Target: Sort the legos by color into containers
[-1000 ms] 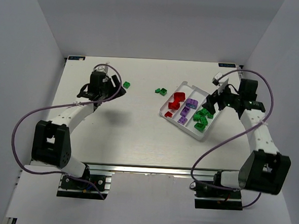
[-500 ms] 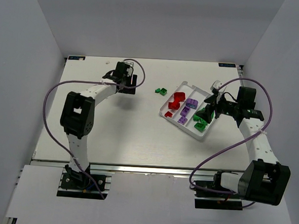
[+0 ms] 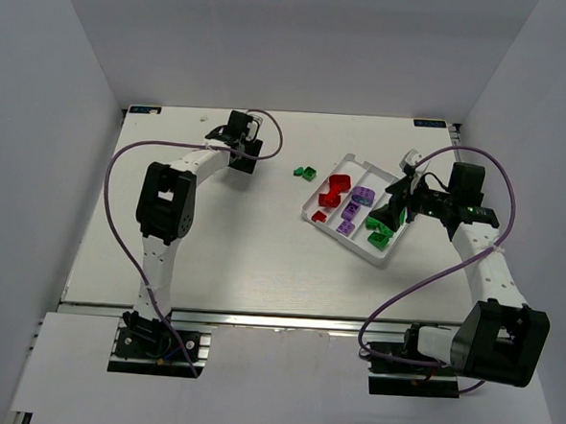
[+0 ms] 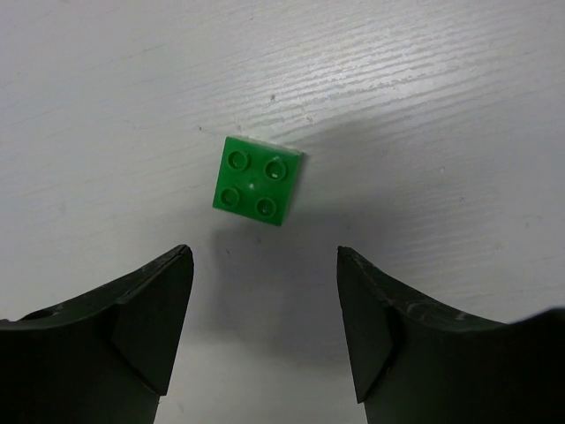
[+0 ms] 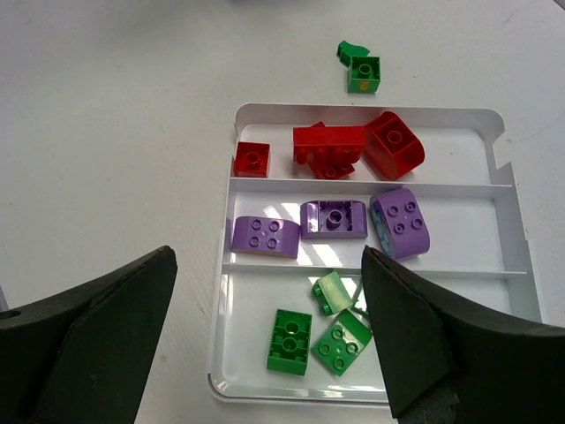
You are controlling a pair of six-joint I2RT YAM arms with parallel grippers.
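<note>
1. Tray (image 5: 362,109): white, three lanes, laid on the table (image 3: 242,248) at right. Red legos (image 5: 328,146) are kept in the lane toward the table's middle, purple legos (image 5: 333,218) in the centre lane, green legos (image 5: 290,340) in the remaining lane.
2. Green pair (image 5: 362,72): left on the table just outside the red lane.
3. Green brick (image 4: 258,179): laid studs up on the table, just ahead of the left gripper (image 4: 262,265), untouched.
4. Left gripper: fingers spread wide, nothing held.
5. Right gripper (image 5: 269,265): fingers spread wide above the tray, nothing held.
</note>
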